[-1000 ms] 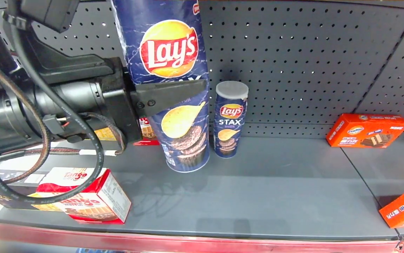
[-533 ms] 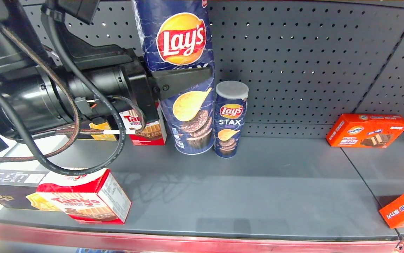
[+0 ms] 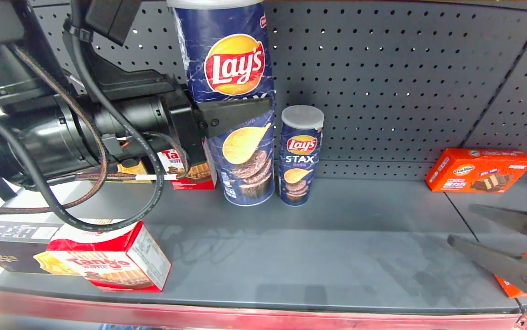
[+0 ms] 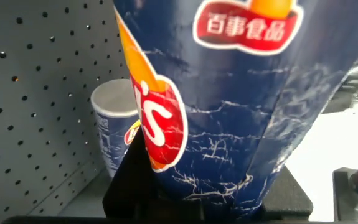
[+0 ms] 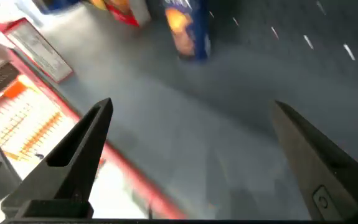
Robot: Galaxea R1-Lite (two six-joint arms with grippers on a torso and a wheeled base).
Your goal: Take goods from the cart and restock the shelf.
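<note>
While in left jaws, tall can (image 3: 225, 55) beside small can (image 3: 301, 158)

The tall blue can (image 3: 227, 91) carries a round red-and-yellow brand logo with white lettering and, in the left wrist view, a red oval with white Chinese characters; the small blue can (image 3: 301, 156) beside it bears the same logo above a white word. The red-and-white box (image 3: 121, 263) at the front of the shelf (image 3: 337, 247) shows a red brand name, and the orange box (image 3: 479, 169) at the back a small oval logo with white lettering.
</note>
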